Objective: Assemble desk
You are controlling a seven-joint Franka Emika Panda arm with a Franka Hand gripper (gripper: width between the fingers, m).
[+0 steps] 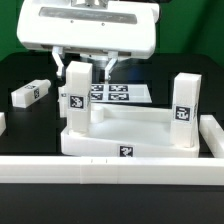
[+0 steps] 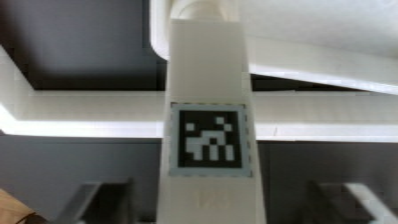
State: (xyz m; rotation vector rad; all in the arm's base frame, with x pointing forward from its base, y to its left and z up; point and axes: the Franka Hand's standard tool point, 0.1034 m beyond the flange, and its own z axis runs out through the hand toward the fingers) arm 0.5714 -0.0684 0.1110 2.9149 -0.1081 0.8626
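The white desk tabletop lies on the black table with two legs standing upright in its corner sockets. One leg is at the exterior view's left and one at its right. A third leg lies loose further left. My gripper hangs over the top of the left upright leg. In the wrist view this tagged leg runs between my fingers, with a dark gap on each side, so my gripper is open. The tabletop rim shows behind the leg.
The marker board lies flat behind the tabletop. A long white border bar runs along the front, and another stands at the exterior view's right. A small white piece shows at the left edge.
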